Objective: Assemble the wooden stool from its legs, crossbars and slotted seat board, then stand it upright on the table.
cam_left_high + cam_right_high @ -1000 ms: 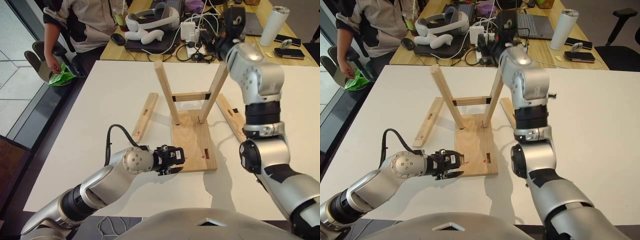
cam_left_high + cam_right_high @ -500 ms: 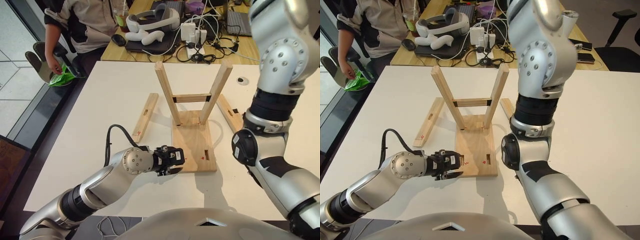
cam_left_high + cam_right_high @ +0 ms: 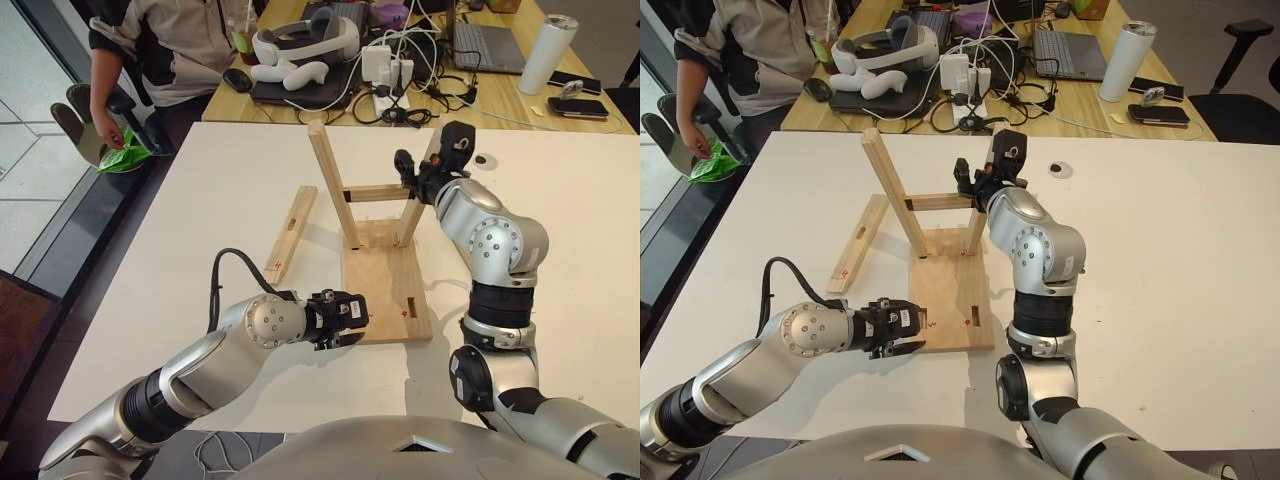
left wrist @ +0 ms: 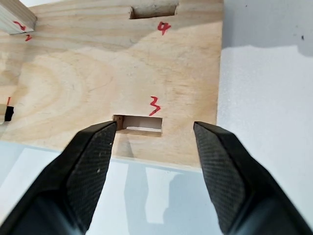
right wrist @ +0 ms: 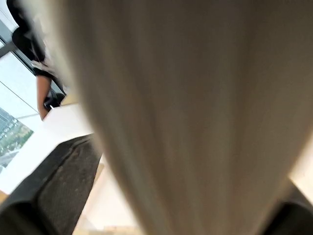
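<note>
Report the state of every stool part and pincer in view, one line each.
seat board: flat on the table, its two near slots empty
left upright leg: standing in the board's far end
right upright leg: standing in the board's far end
crossbar: joined between the two upright legs
loose leg: lying flat, left of the board, unfitted
left pincer: open, at the board's near edge
right pincer: at the right upright leg; grip unclear

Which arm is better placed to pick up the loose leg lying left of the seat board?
Left. The left gripper sits open by the seat board, on the same side as the loose leg; the right gripper is up at an upright leg.
</note>
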You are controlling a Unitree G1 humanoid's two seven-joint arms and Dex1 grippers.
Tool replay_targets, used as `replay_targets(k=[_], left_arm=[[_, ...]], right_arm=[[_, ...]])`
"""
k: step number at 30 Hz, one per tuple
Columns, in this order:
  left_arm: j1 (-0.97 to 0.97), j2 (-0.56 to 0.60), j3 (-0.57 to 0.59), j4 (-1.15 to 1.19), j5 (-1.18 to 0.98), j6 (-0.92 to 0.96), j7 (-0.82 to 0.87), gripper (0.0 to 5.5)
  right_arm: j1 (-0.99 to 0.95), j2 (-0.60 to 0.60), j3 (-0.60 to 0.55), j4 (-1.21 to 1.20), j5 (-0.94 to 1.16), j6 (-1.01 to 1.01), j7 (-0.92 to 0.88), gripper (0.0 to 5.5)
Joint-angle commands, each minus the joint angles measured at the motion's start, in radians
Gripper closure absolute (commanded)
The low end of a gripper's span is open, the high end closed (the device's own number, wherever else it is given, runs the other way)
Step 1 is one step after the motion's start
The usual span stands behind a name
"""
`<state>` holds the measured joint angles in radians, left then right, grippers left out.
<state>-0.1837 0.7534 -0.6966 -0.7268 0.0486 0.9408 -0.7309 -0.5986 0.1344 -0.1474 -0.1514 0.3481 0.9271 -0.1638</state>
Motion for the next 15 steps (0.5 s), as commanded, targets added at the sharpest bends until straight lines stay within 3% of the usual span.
replay_targets(k=[1, 6, 9, 12, 15], left_arm=[[0.017, 0.020, -0.021, 0.048, 0.015, 0.030, 0.007, 2.58], [0.016, 0.013, -0.020, 0.054, 0.016, 0.028, 0.013, 2.58], [0.022, 0.008, 0.003, 0.054, 0.011, 0.027, 0.023, 2.58], [0.029, -0.082, 0.138, 0.077, -0.028, 0.046, 0.083, 2.58], [-0.002, -0.237, 0.373, 0.131, -0.084, 0.069, 0.186, 2.58]], right_arm=[[-0.103, -0.025, 0.037, -0.093, -0.019, -0.217, 0.078, 1.64], [-0.133, -0.065, 0.074, -0.210, -0.031, -0.376, 0.150, 1.64], [-0.132, -0.116, 0.062, -0.339, 0.229, -0.182, 0.287, 1.64], [0.025, -0.373, 0.028, -0.441, 0.562, 0.111, 0.541, 1.64], [0.171, -0.641, 0.011, -0.435, 0.577, 0.196, 0.707, 1.64]])
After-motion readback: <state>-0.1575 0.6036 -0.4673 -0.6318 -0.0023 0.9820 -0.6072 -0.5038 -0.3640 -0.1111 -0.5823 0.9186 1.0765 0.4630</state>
